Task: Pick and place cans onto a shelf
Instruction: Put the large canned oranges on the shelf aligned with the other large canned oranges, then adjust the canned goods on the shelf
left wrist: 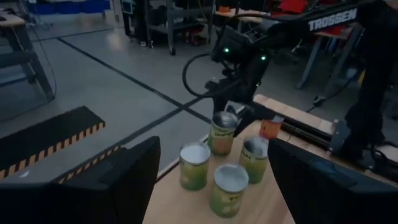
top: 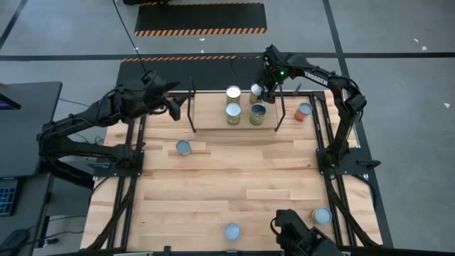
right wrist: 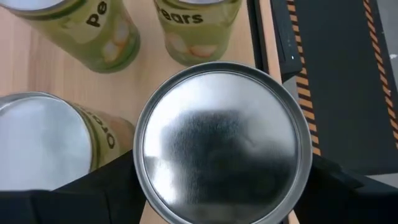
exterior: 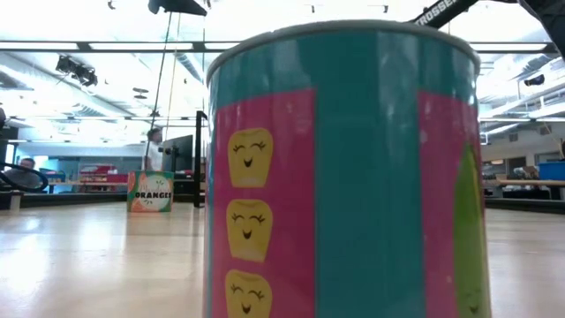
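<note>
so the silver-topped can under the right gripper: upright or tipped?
Upright: the silver-topped can shows its round lid face-on, held just above the light-wood shelf between the right gripper fingers.

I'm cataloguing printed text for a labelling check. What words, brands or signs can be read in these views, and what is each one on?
"TROSSEN" on the right arm, also seen from above.
"ORANGES" on a can far across the table, in the low view.
"Pears" on a green can on the shelf.
"Pe", cut off, on the neighbouring can.
The big near can shows smiling faces only, no words.
Other labels are too small to read.
</note>
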`<act>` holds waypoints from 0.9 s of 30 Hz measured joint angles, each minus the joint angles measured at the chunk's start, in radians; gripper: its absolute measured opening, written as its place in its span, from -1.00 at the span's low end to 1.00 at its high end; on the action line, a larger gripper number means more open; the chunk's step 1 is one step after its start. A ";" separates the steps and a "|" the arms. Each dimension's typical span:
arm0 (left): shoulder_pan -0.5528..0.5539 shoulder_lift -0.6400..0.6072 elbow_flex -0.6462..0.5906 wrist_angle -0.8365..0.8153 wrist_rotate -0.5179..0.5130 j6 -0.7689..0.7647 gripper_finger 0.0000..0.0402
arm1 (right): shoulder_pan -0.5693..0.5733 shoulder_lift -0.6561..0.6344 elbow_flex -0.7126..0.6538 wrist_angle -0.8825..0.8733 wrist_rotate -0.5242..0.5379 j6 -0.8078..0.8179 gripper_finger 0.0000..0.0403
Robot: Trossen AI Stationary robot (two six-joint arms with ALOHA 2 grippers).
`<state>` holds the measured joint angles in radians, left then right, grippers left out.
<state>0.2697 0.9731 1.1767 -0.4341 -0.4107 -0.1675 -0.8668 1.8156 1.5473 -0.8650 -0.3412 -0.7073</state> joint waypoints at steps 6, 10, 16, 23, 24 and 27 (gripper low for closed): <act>0.003 0.009 0.000 0.020 -0.003 0.000 0.52 | 0.002 0.000 -0.033 0.005 0.025 0.027 0.60; 0.003 0.009 0.000 0.020 -0.003 0.000 0.52 | 0.002 0.000 -0.044 0.012 0.025 0.052 0.64; 0.003 0.009 0.000 0.023 -0.030 0.000 0.52 | 0.010 0.000 -0.024 0.016 0.048 0.058 0.82; 0.003 0.002 0.004 0.012 -0.030 0.036 0.52 | 0.028 0.000 0.135 -0.096 0.072 0.076 0.88; 0.003 0.001 0.012 0.009 -0.030 0.044 0.52 | 0.035 -0.001 0.166 -0.120 0.071 0.092 0.88; 0.003 -0.013 0.026 0.009 -0.030 0.062 0.51 | 0.062 -0.003 0.227 -0.181 0.060 0.135 0.88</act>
<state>0.2729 0.9598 1.2029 -0.4251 -0.4412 -0.1053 -0.8044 1.8130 1.7742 -1.0460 -0.2809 -0.5723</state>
